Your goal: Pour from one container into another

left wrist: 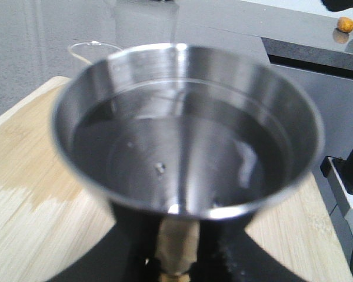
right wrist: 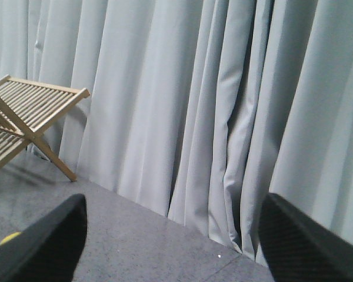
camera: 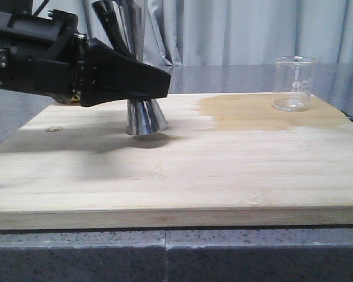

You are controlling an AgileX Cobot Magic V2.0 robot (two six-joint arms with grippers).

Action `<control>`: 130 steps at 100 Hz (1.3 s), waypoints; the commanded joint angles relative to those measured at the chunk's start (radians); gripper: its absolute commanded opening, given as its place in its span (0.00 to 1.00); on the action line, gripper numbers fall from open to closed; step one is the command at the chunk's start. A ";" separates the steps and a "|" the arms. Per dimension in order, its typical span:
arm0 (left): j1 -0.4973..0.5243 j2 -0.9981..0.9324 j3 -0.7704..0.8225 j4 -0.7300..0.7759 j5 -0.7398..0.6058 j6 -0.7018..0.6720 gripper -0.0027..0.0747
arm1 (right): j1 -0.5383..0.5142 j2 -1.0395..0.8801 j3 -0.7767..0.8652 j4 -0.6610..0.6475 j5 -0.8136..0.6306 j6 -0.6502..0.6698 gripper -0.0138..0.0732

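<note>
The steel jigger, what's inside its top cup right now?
The jigger holds clear liquid in its top cup, with a few small bubbles showing. Its lower cone's inside can't be seen. The left gripper covers its waist.

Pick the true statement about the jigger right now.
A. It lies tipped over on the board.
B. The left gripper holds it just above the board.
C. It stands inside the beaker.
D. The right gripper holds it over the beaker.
B: in the front view the left gripper is closed around the jigger, whose base hangs clear of its shadow on the board, far from the beaker.
</note>
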 commanded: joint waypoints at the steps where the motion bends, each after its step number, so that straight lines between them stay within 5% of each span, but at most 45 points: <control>1: 0.008 -0.048 -0.027 -0.025 -0.150 -0.008 0.03 | -0.006 -0.041 -0.019 0.027 -0.061 0.026 0.79; 130: 0.053 -0.050 -0.198 0.176 -0.046 -0.199 0.03 | -0.006 -0.048 -0.019 -0.002 -0.043 0.071 0.79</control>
